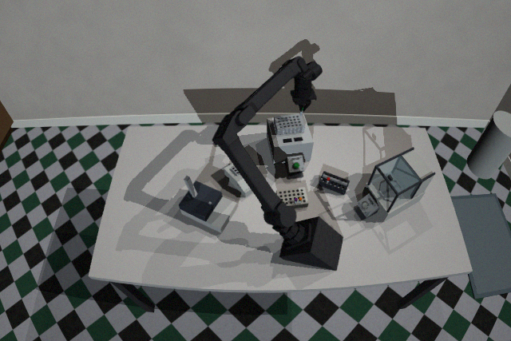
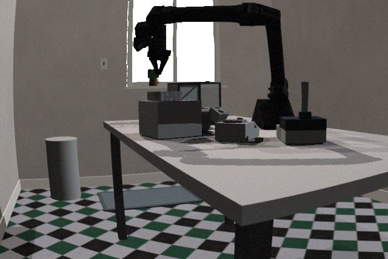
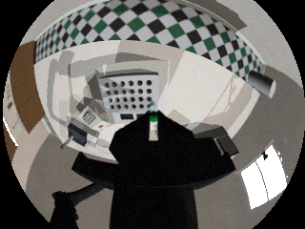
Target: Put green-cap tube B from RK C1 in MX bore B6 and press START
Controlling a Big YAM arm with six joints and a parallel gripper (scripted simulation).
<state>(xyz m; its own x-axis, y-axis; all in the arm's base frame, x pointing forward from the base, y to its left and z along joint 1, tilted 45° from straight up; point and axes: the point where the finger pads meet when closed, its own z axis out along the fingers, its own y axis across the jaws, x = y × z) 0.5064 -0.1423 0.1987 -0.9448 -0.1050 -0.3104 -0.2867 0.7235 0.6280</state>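
My gripper [image 1: 303, 109] is shut on tube B [image 3: 152, 120], a thin clear tube with a green cap that shows between the fingertips in the wrist view. In the top view its green tip [image 1: 303, 113] hangs just above the far right corner of the mixer MX [image 1: 289, 139]. The mixer's grey bore block [image 1: 288, 124] lies below and slightly left of the tube, and also shows in the wrist view [image 3: 130, 91]. The green START key [image 1: 295, 164] is on the mixer's sloping front. In the exterior view my gripper [image 2: 157, 67] hangs well above the mixer [image 2: 170, 118].
The rack RK [image 1: 293, 196] holds other tubes near the arm's base. The magnet block [image 1: 333, 182], the balance [image 1: 394, 182], the dry block [image 1: 235, 174] and the spectrophotometer [image 1: 200, 203] stand around. A small plant pot [image 2: 153, 77] sits on the window sill.
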